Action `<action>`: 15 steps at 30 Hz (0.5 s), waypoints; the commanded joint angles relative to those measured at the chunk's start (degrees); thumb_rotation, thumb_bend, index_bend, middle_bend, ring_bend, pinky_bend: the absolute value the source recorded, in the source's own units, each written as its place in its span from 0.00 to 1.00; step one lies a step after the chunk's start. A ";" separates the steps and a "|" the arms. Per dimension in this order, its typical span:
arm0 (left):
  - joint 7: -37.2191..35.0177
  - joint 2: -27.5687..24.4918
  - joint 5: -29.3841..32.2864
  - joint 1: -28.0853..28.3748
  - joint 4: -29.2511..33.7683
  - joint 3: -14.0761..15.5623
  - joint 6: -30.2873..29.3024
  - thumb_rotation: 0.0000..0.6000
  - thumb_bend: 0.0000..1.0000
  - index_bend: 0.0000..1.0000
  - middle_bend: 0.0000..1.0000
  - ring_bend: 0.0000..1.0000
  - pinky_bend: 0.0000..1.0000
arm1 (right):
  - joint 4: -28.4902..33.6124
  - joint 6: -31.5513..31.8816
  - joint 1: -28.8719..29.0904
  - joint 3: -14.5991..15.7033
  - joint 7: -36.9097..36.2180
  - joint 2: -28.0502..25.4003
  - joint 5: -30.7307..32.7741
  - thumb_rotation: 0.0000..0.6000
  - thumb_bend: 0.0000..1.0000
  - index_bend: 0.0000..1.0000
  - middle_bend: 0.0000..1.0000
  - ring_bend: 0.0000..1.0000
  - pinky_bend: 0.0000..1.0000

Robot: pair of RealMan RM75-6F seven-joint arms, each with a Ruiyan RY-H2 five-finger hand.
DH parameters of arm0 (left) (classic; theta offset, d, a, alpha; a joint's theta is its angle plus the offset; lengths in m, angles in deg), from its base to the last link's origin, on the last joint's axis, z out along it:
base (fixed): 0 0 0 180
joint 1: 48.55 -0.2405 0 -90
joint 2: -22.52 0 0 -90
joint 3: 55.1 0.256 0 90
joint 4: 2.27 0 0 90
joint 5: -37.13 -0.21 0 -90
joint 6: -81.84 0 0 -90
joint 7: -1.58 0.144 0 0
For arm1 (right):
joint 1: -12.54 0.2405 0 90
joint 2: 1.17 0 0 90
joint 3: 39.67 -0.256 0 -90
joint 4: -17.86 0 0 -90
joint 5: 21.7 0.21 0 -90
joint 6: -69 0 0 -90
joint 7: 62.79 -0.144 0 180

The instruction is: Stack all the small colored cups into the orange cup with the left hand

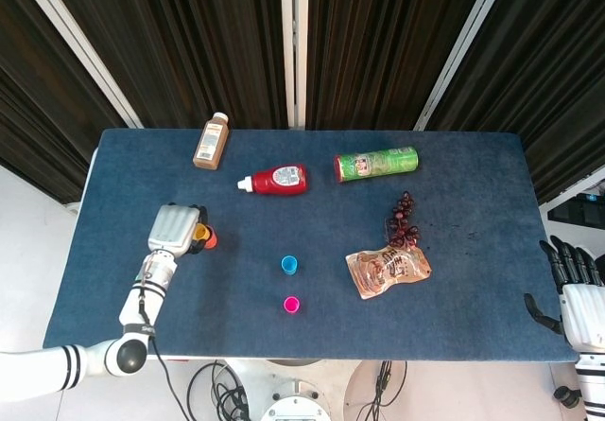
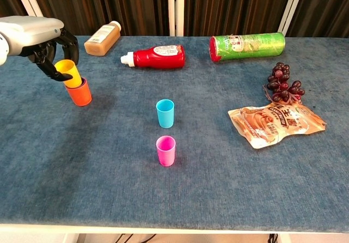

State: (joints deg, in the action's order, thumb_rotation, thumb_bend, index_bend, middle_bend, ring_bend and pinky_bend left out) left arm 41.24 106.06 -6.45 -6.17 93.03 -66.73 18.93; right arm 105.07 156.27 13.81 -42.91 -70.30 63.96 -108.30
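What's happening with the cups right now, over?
Left hand holds yellow cup, seating it in orange cup. Right hand idle. Blue cup, pink cup waiting. Nothing blocking.

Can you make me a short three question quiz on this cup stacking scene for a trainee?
1. True or false: the left hand holds the yellow cup in its fingers at the mouth of the orange cup.
2. Which loose cup stands nearer the table's front edge? A) blue cup B) pink cup
3. Fill in: the ketchup bottle and the green chip can both lie on their ____.

Key: 1 true. 2 B. 3 sides.
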 commanded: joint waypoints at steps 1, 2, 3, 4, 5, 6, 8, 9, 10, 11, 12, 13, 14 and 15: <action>-0.16 0.12 0.67 0.28 -0.24 0.28 0.43 1.00 0.30 0.39 0.47 0.52 0.41 | -0.06 -0.07 -0.04 0.02 -0.12 0.03 0.08 1.00 0.27 0.00 0.00 0.00 0.00; -0.24 0.11 0.84 0.35 -0.24 0.37 0.54 1.00 0.29 0.33 0.43 0.48 0.40 | -0.12 -0.09 -0.06 0.03 -0.15 0.05 0.10 1.00 0.27 0.00 0.00 0.00 0.00; -0.43 0.09 0.82 0.41 -0.24 0.49 0.61 1.00 0.27 0.27 0.40 0.44 0.38 | -0.20 -0.10 -0.07 0.03 -0.19 0.08 0.13 1.00 0.27 0.00 0.00 0.00 0.00; -0.66 0.07 0.73 0.42 -0.20 0.58 0.63 1.00 0.26 0.24 0.36 0.41 0.36 | -0.24 -0.12 -0.08 0.02 -0.23 0.09 0.18 1.00 0.27 0.00 0.00 0.00 0.00; -0.98 0.07 0.45 0.39 -0.14 0.64 0.54 1.00 0.25 0.20 0.32 0.36 0.33 | -0.28 -0.13 -0.09 0.01 -0.32 0.10 0.22 1.00 0.27 0.00 0.00 0.00 0.00; -1.35 0.14 -0.29 0.32 -0.19 0.75 0.13 1.00 0.24 0.18 0.30 0.32 0.31 | -0.35 -0.13 -0.10 -0.01 -0.43 0.11 0.24 1.00 0.27 0.00 0.00 0.00 0.00; -1.65 0.25 -1.87 0.23 -0.12 1.00 -0.80 1.00 0.23 0.18 0.28 0.28 0.28 | -0.39 -0.07 -0.11 -0.04 -0.52 0.10 0.21 1.00 0.27 0.00 0.00 0.00 0.00; -1.88 0.28 -3.13 0.15 0.26 1.14 -1.50 1.00 0.23 0.18 0.28 0.27 0.28 | -0.41 0.00 -0.12 -0.05 -0.56 0.10 0.16 1.00 0.27 0.00 0.00 0.00 0.00; -2.11 0.33 -4.24 0.10 0.69 1.19 -2.08 1.00 0.23 0.18 0.28 0.27 0.28 | -0.42 0.04 -0.12 -0.07 -0.58 0.10 0.13 1.00 0.27 0.00 0.00 0.00 0.00; -2.24 0.36 -5.51 0.09 1.20 1.33 -2.62 1.00 0.23 0.19 0.28 0.27 0.28 | -0.43 0.06 -0.12 -0.08 -0.58 0.10 0.13 1.00 0.27 0.00 0.00 0.00 0.00; -2.07 0.34 -7.24 0.21 2.01 1.64 -3.15 1.00 0.23 0.20 0.28 0.27 0.28 | -0.43 0.04 -0.10 -0.09 -0.58 0.11 0.12 1.00 0.27 0.00 0.00 0.00 0.00; -1.75 0.32 -8.44 0.35 2.78 1.93 -3.40 1.00 0.23 0.20 0.28 0.27 0.28 | -0.40 0.02 -0.08 -0.10 -0.57 0.12 0.12 1.00 0.27 0.00 0.00 0.00 0.00; -1.32 0.32 -9.51 0.56 3.69 2.23 -3.53 1.00 0.23 0.21 0.29 0.27 0.28 | -0.36 0.00 -0.06 -0.10 -0.57 0.14 0.08 1.00 0.27 0.00 0.00 0.00 0.00; -0.61 0.36 -10.67 0.89 5.04 2.65 -3.54 1.00 0.23 0.22 0.29 0.27 0.28 | -0.29 0.03 -0.04 -0.08 -0.54 0.16 -0.03 1.00 0.27 0.00 0.00 0.00 0.00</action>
State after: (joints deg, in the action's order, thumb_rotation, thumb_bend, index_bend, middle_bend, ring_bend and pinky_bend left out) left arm 39.72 106.35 -14.59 -5.76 95.66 -64.99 16.22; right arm 104.78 156.29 13.76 -42.99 -70.84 64.11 -108.32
